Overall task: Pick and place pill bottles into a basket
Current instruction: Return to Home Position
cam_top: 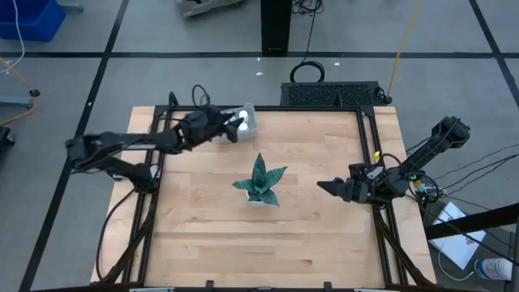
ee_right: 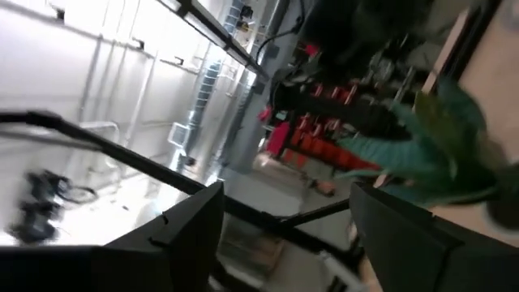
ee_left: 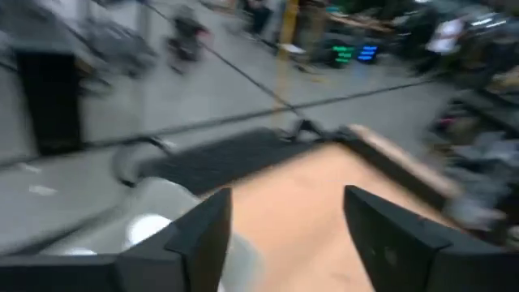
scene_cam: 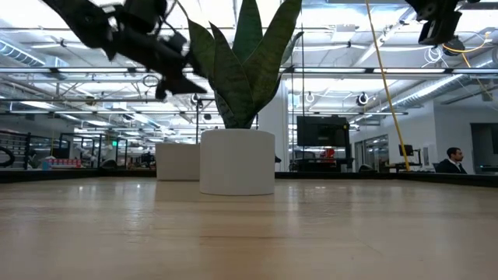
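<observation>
From above, the left gripper (cam_top: 232, 129) overlaps the near side of the basket (cam_top: 250, 114). The bottles (cam_top: 242, 123) just past its fingertips show as two separate white caps. In the low view the basket's wall hides its contents and the pot (scene_cam: 237, 162) covers one end. The left arm (scene_cam: 132, 39) and right arm (scene_cam: 436, 19) run off the top edge. The left wrist view is smeared: one pale cap (ee_left: 146, 229) shows beside a finger (ee_left: 199, 243), and the basket is cut by the picture's edge. Ahead of the right gripper (ee_right: 284, 235), the plant (ee_right: 442, 154) is a blurred green streak.

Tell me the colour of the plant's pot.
The pot is plain white; clearest in the low view.
</observation>
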Controlling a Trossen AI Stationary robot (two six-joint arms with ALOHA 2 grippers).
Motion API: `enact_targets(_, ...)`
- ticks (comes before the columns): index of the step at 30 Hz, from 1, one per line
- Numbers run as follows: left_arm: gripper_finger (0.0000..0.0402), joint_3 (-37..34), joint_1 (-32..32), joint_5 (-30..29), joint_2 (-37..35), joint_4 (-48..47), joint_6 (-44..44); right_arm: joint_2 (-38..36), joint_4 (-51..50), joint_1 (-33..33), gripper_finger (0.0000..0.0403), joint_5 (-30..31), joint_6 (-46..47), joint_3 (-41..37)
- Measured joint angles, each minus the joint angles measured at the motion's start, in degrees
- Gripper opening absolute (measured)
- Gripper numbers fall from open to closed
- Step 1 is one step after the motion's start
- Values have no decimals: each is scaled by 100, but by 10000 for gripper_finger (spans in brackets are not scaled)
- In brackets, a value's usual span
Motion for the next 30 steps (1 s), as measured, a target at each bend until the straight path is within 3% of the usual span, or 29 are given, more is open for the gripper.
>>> enact_targets(5,127,0,-324,760,-1076,-1203,-586,0,0,-47,208,7,-1407,0)
enact_targets(8,32,0,-578,1289,-1679,-1672,-698,-64,-1,-106,129,-61,-2487,0)
enact_targets(9,17,0,-662,1428,-1843,-1703,-744,-97,-4,-130,93,-147,-2912,0)
enact_targets(11,19,0,-826,1510,-2129,-1733,-822,-196,-154,-178,28,-328,-4078,0)
enact_targets(12,25,0,-896,1508,-2249,-1734,-840,-262,-322,-189,16,-453,-4736,0)
enact_targets(16,49,4,-1169,1679,-2625,-1990,-685,-481,-1212,-97,36,61,-6409,0)
enact_targets(20,65,0,-1489,2615,-2754,-2753,-343,-743,-1675,-92,56,550,-5806,-4)
enact_targets(23,73,-66,-1950,2828,-2764,-2748,218,-1060,-2553,-20,64,-163,-5596,-4)
enact_targets(26,78,-195,-2531,2846,-2759,-2582,891,-1455,-3570,-22,66,-758,-4950,-2)
enact_targets(30,77,-689,-3060,2193,-2762,-1589,1156,-2073,-4988,-60,62,-1239,-4521,-4)
